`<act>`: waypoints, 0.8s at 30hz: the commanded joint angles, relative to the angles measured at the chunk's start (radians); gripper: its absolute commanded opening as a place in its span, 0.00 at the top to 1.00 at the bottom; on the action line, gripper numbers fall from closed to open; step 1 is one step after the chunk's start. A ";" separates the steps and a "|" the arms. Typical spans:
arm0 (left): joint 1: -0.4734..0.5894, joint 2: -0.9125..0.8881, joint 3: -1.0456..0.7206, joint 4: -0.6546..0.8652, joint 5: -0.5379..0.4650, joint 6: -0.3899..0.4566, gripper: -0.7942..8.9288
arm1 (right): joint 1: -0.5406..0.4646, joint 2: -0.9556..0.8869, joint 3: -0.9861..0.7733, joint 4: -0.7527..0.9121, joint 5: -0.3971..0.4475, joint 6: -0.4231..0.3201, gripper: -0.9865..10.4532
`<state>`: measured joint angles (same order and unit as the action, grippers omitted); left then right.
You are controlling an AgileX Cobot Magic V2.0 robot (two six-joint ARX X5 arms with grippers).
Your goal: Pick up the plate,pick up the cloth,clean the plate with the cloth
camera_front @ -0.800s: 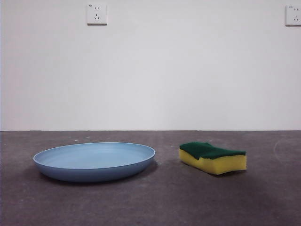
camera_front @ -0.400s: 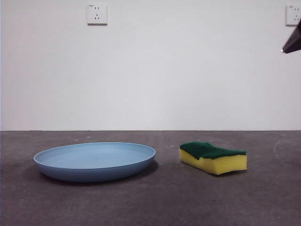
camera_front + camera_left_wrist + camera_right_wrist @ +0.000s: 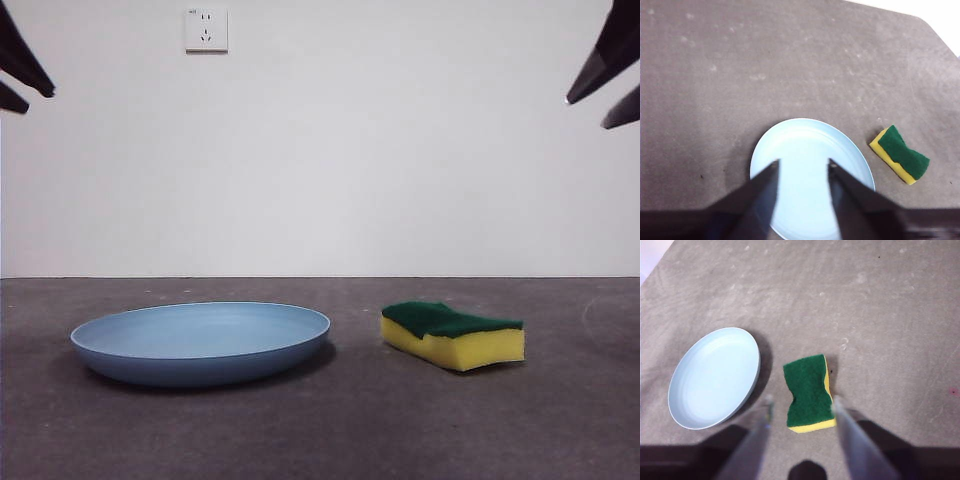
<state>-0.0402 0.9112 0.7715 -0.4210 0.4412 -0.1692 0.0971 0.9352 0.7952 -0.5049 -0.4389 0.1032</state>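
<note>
Both arms newly in view: left gripper (image 3: 802, 167), spread, high over plate (image 3: 200, 343); right gripper (image 3: 801, 407), spread, above sponge (image 3: 453, 335). Neither object touched; pickups imminent.

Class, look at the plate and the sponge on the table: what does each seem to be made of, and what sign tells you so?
Plate: probably plastic, smooth, matte, uniform light blue. Sponge: soft yellow foam, wavy edges, topped by a rough dark green scouring layer.
</note>
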 commanded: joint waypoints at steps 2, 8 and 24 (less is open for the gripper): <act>0.001 0.064 0.025 -0.018 0.004 -0.003 0.52 | 0.002 0.002 0.005 0.002 -0.004 -0.015 0.55; -0.010 0.259 0.158 -0.117 -0.054 0.055 0.53 | 0.002 0.002 0.006 0.002 -0.004 -0.015 0.55; -0.098 0.740 0.277 -0.140 -0.151 0.095 0.53 | 0.002 0.002 0.006 0.002 -0.004 -0.015 0.56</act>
<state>-0.1326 1.6382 1.0512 -0.5674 0.2905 -0.0864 0.0971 0.9356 0.7967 -0.5049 -0.4393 0.0963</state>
